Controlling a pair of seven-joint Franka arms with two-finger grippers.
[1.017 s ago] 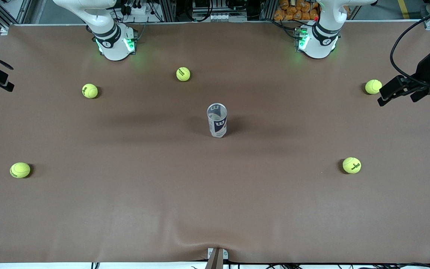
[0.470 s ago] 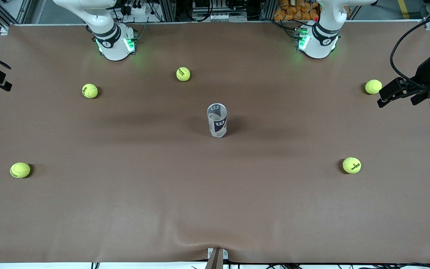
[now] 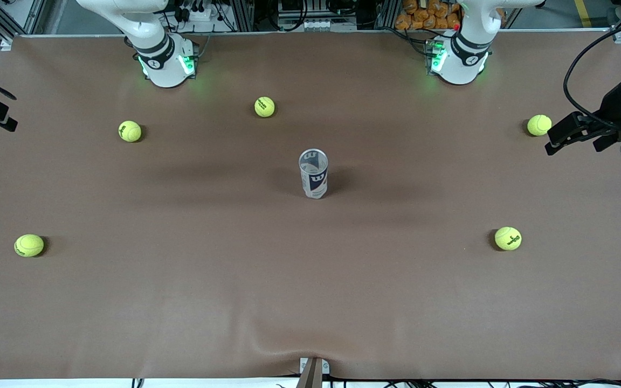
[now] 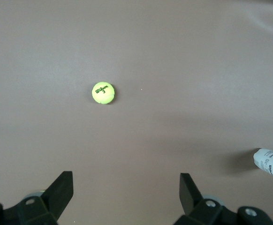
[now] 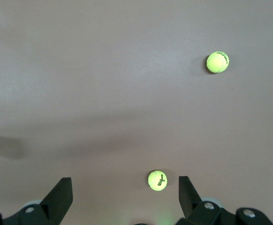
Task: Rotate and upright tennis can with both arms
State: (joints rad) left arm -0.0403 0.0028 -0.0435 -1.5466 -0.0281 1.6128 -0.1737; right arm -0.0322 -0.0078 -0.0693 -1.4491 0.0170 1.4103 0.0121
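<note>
Tennis can [image 3: 314, 173]: stands upright at the centre of the frame on the brown counter [image 3: 310, 302], open mouth up, touching nothing; by its pose the uprighting looks done.
Can's look: clear tube, white, navy and red label with a "W" logo, empty inside.
Left gripper [image 4: 126, 194]: at the frame's right edge in the front view, up over the counter's end; fingers [image 4: 61, 190] spread wide, holding nothing, apparently parked clear of the can.
Right gripper [image 5: 125, 194]: at the frame's left edge, likewise drawn off; fingers [image 5: 60, 196] wide, empty.
Tennis balls [image 3: 264, 106]: five, scattered well apart from the can.
</note>
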